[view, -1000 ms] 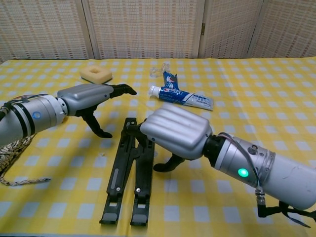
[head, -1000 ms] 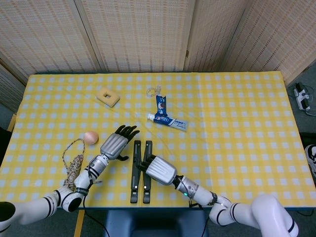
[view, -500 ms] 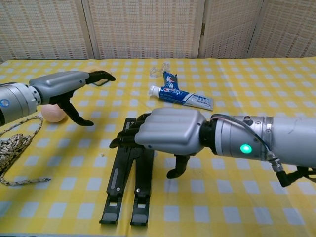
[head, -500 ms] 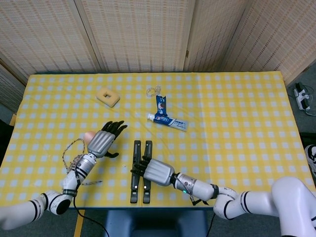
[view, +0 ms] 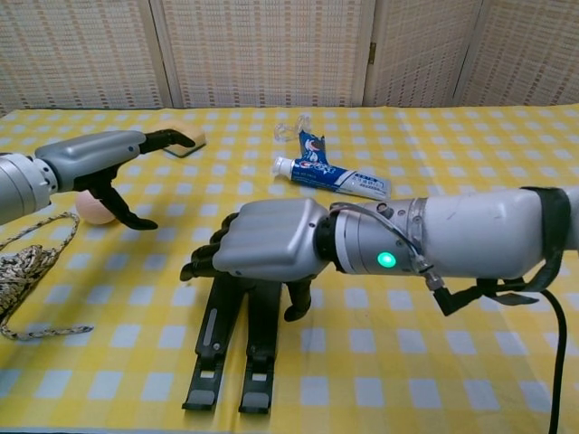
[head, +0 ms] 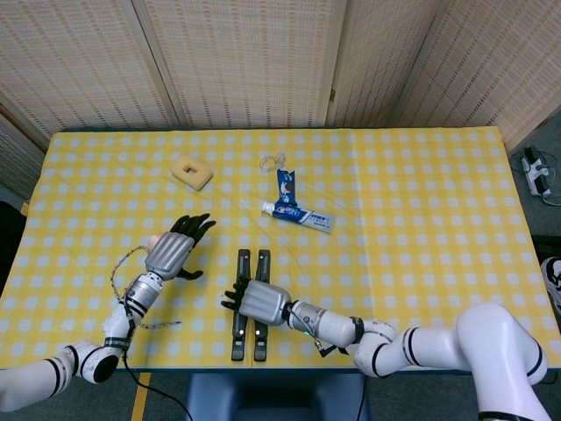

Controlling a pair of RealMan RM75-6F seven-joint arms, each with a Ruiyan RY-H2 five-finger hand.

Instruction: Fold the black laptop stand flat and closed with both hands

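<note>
The black laptop stand (head: 250,338) (view: 237,348) lies flat near the table's front edge as two narrow bars side by side. My right hand (head: 254,301) (view: 267,250) is over the stand's upper half and hides it. Its fingers are spread and point left past the bars, with the thumb down beside the right bar. I cannot tell whether it touches the stand. My left hand (head: 171,253) (view: 99,158) hovers to the left of the stand, apart from it, fingers apart and holding nothing.
A peach ball (view: 95,207) sits under the left hand, beside a coil of rope (head: 123,285) (view: 18,271). Further back lie a toothpaste tube (head: 296,213) (view: 330,176), a yellow sponge (head: 192,172) and a small clear object (head: 273,160).
My right hand has slid slightly left, still over the stand's upper half. My left hand has drawn away to the left, from beside the stand to above the ball.
</note>
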